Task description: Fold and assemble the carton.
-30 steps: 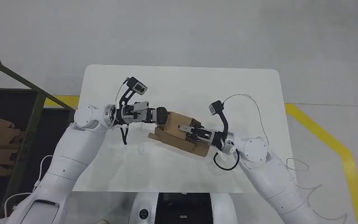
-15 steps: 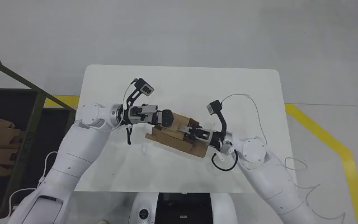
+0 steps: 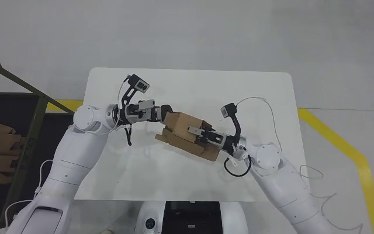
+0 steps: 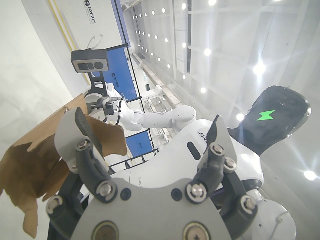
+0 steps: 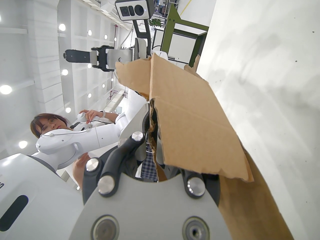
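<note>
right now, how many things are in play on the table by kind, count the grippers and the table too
brown cardboard carton: 1
robot grippers: 2 (left gripper, right gripper)
white rectangular table: 1
total: 4

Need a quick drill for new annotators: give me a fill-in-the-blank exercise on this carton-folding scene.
The table under the carton is ___. The left pincer has its jaws ___. The right pincer is ___ on a carton panel. The carton is made of brown ___.
Missing words: white; open; shut; cardboard.
</note>
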Robot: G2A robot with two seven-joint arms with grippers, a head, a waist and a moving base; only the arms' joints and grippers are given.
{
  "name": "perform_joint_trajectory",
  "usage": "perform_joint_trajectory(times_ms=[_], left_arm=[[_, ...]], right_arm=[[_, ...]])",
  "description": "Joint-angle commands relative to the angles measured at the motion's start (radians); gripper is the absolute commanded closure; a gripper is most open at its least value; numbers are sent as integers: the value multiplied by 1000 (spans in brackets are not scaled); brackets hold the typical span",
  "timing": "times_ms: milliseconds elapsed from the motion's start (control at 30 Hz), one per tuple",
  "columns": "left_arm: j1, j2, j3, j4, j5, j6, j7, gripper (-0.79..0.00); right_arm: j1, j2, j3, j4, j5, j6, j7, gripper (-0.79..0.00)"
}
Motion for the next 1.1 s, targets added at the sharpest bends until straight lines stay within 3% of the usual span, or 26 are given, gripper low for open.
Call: perform_joint_trajectory(times_ms=[0,1067], left_arm=[[6,1,-7,-4,11,5,8,-785],[14,0,-17,-14,41,19,77,-785]], right_arm=[[2,1,6,4,2,-2,5,0],[5,3,23,15,37,9,13,0]])
